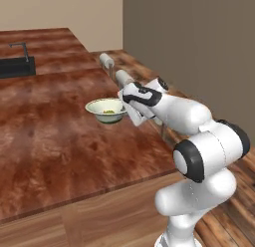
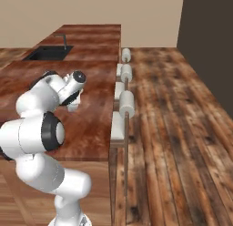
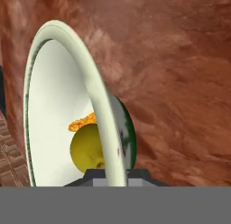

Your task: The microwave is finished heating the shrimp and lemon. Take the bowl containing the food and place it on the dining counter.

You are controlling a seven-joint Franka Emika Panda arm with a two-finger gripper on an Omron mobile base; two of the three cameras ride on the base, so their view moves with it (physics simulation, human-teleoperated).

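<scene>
The bowl [image 1: 106,110], white with a pale green rim, sits level over the right part of the reddish-brown dining counter [image 1: 50,141]. I cannot tell whether its base touches the slab. My gripper [image 1: 124,109] is shut on the bowl's right rim. In the hand view the rim [image 3: 108,128] runs down between the fingertips of the gripper [image 3: 115,174]. Inside the bowl lie the yellow-green lemon [image 3: 88,150] and the orange shrimp [image 3: 83,123]. The counter [image 3: 180,83] fills the background there. The microwave is out of view.
A black sink with a faucet [image 1: 17,65] is set into the far left of the counter [image 2: 98,125]. Several white-cushioned stools [image 2: 126,104] line the counter's right edge over a wooden floor [image 2: 182,129]. A dark wall [image 1: 199,37] stands behind.
</scene>
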